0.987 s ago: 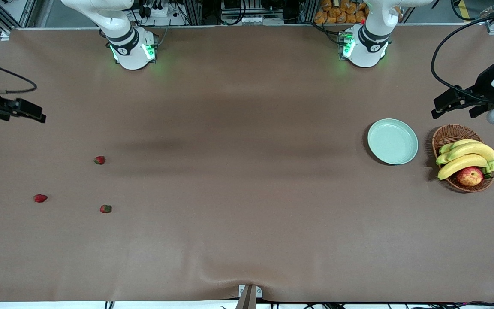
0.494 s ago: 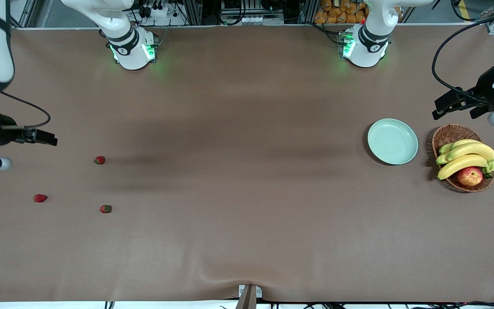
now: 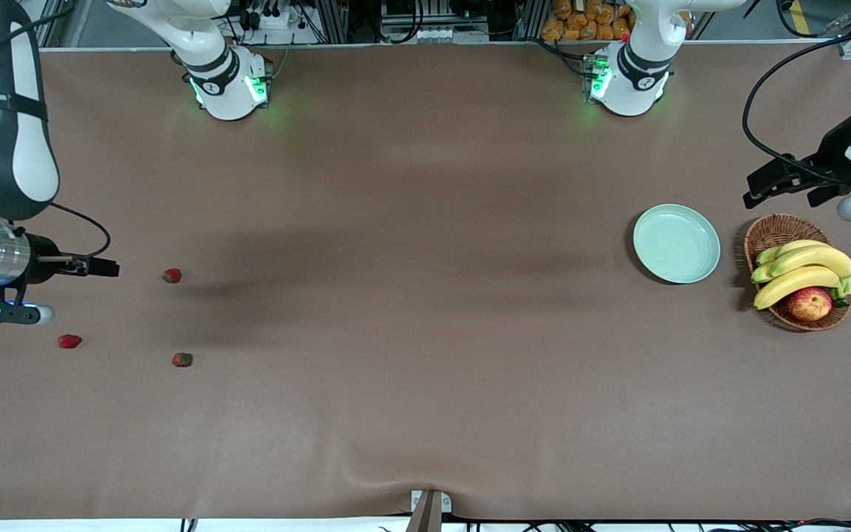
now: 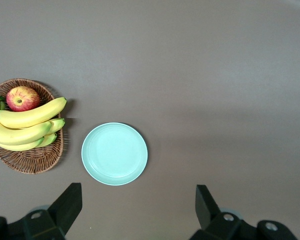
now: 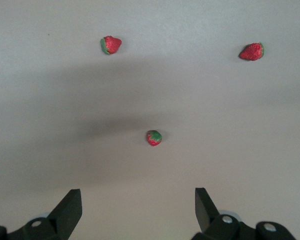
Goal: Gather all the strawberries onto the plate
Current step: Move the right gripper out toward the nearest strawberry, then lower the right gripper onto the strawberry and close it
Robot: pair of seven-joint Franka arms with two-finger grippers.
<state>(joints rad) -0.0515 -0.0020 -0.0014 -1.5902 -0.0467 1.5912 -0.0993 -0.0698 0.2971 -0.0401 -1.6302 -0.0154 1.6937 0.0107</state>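
A wide brown table, and all the action sits at its two ends. Three strawberries lie loose at the right arm's end: one just ahead of the right gripper, one nearer the front camera, one nearest the table's end. The right gripper hangs over the table with its fingers spread wide, nothing in them, and the right wrist view puts the closest berry almost centred between the fingertips. That berry looks like the first target, a short reach forward and down. The plate sits empty, well apart at the left arm's end, beside the wicker basket. The left gripper waits above there, also wide and empty.
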